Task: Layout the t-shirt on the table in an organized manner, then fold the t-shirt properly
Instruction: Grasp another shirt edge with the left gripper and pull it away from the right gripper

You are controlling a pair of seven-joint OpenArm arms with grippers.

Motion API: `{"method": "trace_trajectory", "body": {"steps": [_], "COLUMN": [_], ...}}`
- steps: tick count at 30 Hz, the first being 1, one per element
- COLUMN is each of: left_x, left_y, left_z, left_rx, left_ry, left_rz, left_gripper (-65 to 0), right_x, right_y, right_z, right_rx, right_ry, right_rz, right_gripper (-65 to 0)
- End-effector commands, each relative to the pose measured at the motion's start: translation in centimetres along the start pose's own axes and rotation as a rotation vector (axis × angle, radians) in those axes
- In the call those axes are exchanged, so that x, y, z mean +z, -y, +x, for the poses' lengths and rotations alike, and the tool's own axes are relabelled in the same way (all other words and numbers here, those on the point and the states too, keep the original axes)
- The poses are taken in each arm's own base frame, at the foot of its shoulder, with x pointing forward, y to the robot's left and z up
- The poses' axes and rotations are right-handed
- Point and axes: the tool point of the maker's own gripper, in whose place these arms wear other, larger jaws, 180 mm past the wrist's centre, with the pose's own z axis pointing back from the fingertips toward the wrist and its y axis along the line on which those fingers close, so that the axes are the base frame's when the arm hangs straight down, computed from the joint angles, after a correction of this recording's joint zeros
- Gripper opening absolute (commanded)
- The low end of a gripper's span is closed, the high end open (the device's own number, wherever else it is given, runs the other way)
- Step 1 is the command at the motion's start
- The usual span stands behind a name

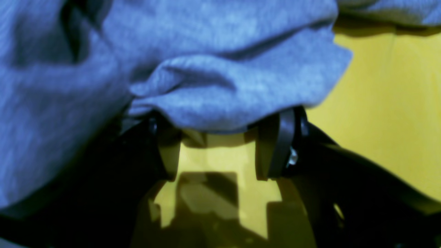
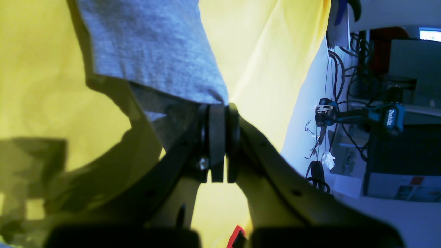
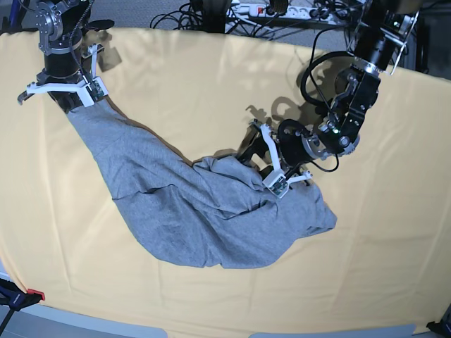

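Note:
The heather-grey t-shirt (image 3: 190, 211) lies crumpled in a long diagonal band across the yellow table (image 3: 211, 77). My right gripper (image 3: 67, 98) at the far left is shut on one end of it. In the right wrist view the pads (image 2: 217, 137) pinch the fabric edge (image 2: 148, 44). My left gripper (image 3: 271, 169) sits at the bunched middle of the shirt. Its jaws stand open in the left wrist view (image 1: 222, 137), bare table (image 1: 389, 103) shows between them, and a fold of cloth (image 1: 206, 69) drapes over the tips.
Cables and a power strip (image 3: 268, 10) run behind the table's far edge. A blue cordless drill (image 2: 379, 115) and clutter stand off the table beside my right arm. A red clamp (image 3: 21, 296) grips the front left corner.

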Motion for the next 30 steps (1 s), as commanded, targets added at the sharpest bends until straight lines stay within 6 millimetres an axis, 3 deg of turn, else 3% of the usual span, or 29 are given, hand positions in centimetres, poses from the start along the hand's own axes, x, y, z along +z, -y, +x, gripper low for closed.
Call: {"method": "trace_trajectory", "body": {"steps": [1, 2, 5, 8, 11, 15, 17, 21, 25, 30], "left_x": [0.0, -0.1, -0.2, 0.3, 2.2, 6.4, 8.7, 12.5, 15.9, 19.4], "left_y": [0.0, 0.2, 0.3, -0.3, -0.2, 3.3, 3.8, 1.7, -1.9, -5.4], "left_z": [1.1, 1.1, 0.5, -0.2, 0.0, 0.1, 0.0, -0.4, -1.9, -2.1], "left_rx": [-0.022, -0.027, -0.035, -0.047, -0.064, -0.205, -0.272, -0.361, -0.411, -0.471], "left_ry": [0.017, 0.008, -0.045, -0.113, -0.165, -0.234, -0.271, -0.353, -0.481, -0.565], "left_rz": [-0.016, -0.028, -0.034, -0.027, -0.064, -0.278, -0.327, -0.278, -0.187, -0.089], "left_gripper": [-31.5, -37.3, -65.0, -65.0, -65.0, -65.0, -65.0, -65.0, -65.0, -65.0], "right_x": [0.2, 0.2, 0.2, 0.2, 0.3, 0.2, 0.2, 0.3, 0.5, 0.9], "right_y": [1.0, 1.0, 1.0, 1.0, 1.0, 0.9, 0.8, 0.5, -0.4, 1.7], "right_z": [0.6, 0.6, 0.6, 0.8, 1.0, 1.0, 0.9, 0.5, -0.9, -2.6], "right_rx": [0.001, 0.001, 0.002, 0.002, 0.003, 0.01, 0.015, 0.059, 0.112, 0.181], "right_ry": [0.024, 0.024, 0.025, 0.035, 0.049, 0.046, 0.04, 0.029, -0.037, -0.088], "right_rz": [-0.032, -0.032, -0.033, -0.032, -0.032, -0.027, -0.023, -0.001, 0.038, -0.055], "right_gripper": [-65.0, -65.0, -65.0, -65.0, -65.0, -65.0, -65.0, -65.0, -65.0, -65.0]}}
